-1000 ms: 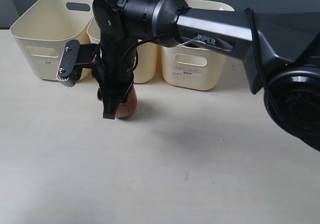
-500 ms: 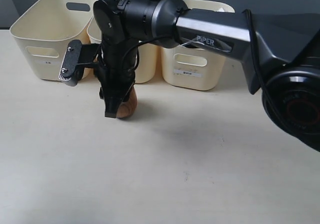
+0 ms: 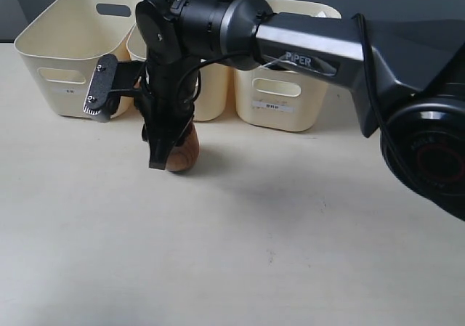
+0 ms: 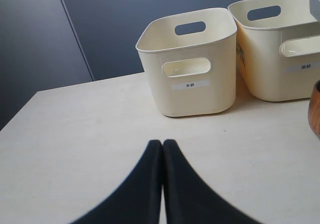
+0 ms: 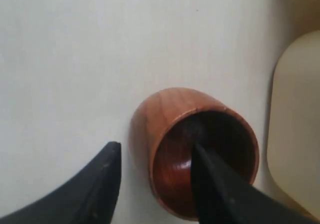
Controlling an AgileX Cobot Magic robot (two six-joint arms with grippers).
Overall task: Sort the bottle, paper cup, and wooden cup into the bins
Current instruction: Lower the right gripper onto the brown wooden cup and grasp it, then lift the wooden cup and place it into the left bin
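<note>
The wooden cup (image 3: 183, 152) stands upright on the table in front of the middle one of the three cream bins (image 3: 73, 50). My right gripper (image 5: 155, 148) is open and straddles the cup's wall (image 5: 150, 134). One finger (image 5: 212, 184) is inside the cup (image 5: 200, 149). The other finger (image 5: 105, 174) is outside, a little apart from the wall. In the exterior view the right gripper (image 3: 166, 152) reaches across to the left. My left gripper (image 4: 162, 145) is shut and empty above bare table, with the cup's edge (image 4: 316, 109) off to one side. The bottle and the paper cup are out of view.
The bins stand in a row at the table's back edge: left (image 3: 43, 64), middle (image 3: 214, 94) and right (image 3: 287, 86). Each has a small front label (image 4: 190, 85). One bin's wall (image 5: 300, 134) is close beside the cup. The right arm (image 3: 312, 43) spans the scene above the table.
The right wrist has turned very slightly over the wooden cup. The cup stays on the table in the same spot.
</note>
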